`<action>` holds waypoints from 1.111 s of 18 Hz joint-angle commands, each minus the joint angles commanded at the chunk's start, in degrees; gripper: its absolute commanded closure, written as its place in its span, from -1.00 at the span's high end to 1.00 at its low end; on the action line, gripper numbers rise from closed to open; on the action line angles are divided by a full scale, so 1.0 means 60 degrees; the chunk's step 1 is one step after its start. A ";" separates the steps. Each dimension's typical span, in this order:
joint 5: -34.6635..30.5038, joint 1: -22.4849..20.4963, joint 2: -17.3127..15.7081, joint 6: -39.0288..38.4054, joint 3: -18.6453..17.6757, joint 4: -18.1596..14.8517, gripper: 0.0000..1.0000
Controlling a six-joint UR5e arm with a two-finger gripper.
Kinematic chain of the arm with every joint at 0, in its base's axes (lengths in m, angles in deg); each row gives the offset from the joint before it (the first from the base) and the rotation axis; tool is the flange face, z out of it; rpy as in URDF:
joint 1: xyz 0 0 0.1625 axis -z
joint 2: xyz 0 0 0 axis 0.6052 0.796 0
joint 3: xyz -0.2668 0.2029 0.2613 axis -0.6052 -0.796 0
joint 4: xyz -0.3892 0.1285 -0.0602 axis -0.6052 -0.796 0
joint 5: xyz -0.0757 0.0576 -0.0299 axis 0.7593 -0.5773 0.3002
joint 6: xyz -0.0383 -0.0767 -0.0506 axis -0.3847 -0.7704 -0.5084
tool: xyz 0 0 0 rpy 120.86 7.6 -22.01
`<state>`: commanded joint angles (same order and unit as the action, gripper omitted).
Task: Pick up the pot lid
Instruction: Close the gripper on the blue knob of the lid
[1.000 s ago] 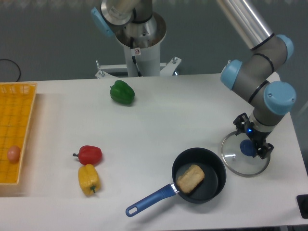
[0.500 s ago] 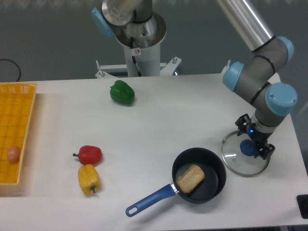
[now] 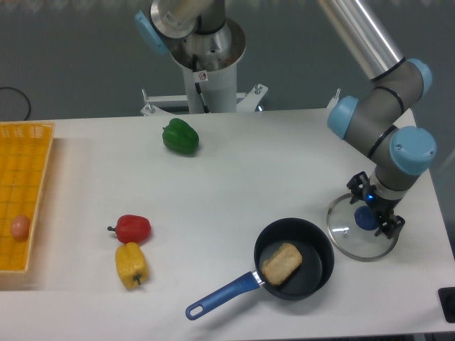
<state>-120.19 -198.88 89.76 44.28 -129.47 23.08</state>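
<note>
Pot lid point(image 3: 347, 233) overhung by gripper point(image 3: 374, 208), fingers parted near blue knob point(image 3: 365, 218); brown item point(image 3: 282, 263) contained in black pan point(image 3: 302, 239).

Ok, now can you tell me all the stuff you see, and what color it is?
pot lid: 1, clear with blue knob, lower right
saucepan: 1, black with blue handle, left of the lid
block: 1, tan, in the saucepan
green pepper: 1, green, upper left
red pepper: 1, red, lower left
yellow pepper: 1, yellow, just below the red one
crate: 1, orange-yellow, left edge
roundish thing: 1, reddish brown, at the crate
cable: 1, black, left edge
table: 1, whitish, under everything
gripper: 1, grey and black, at the lid's knob
</note>
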 joint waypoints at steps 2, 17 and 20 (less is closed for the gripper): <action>-0.0015 0.0000 0.0015 0.0000 0.0000 0.0000 1.00; -0.0029 0.0015 0.0058 0.0073 -0.0190 0.0278 1.00; -0.0029 0.0015 0.0059 0.0073 -0.0190 0.0293 0.89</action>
<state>-120.36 -198.79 90.12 44.71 -130.61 24.84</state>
